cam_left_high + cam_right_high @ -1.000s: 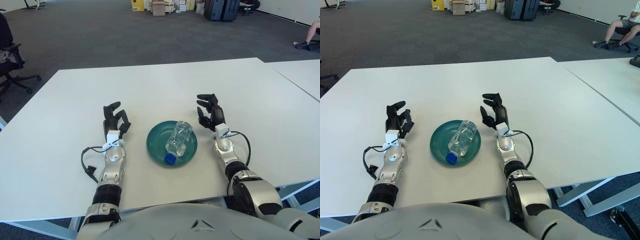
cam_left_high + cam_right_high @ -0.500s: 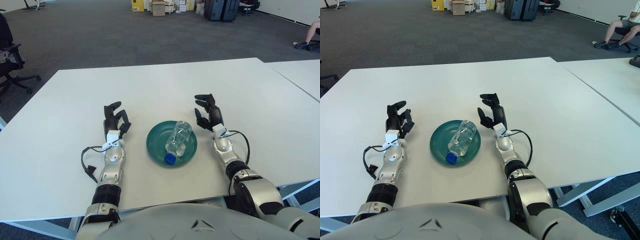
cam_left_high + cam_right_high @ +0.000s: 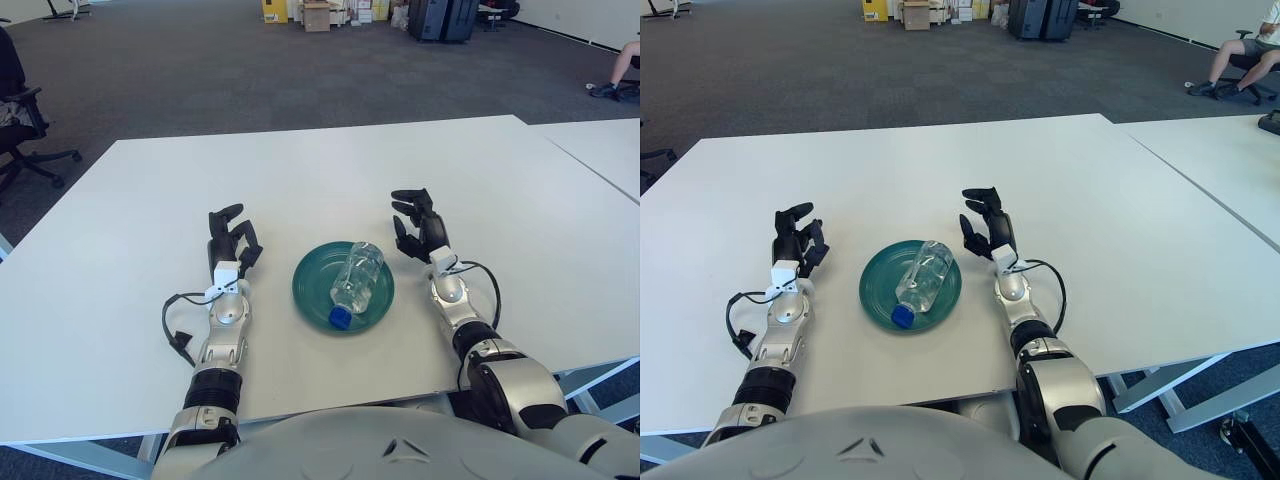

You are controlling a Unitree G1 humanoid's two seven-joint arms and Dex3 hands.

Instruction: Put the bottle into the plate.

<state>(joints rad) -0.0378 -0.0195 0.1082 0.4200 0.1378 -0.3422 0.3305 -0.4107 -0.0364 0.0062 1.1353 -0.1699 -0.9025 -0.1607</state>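
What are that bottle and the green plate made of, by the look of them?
The bottle looks like thin clear plastic: the plate shows through it, and its cap is opaque blue. The plate is glossy teal, perhaps plastic or glazed ceramic; the look leaves that open.

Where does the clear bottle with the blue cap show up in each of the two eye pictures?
Left eye view: the bottle lies on its side in the green plate, right of centre.
Right eye view: the bottle lies in the same plate, left of centre.
Shared landmark: the right hand, just right of the plate, holding nothing.
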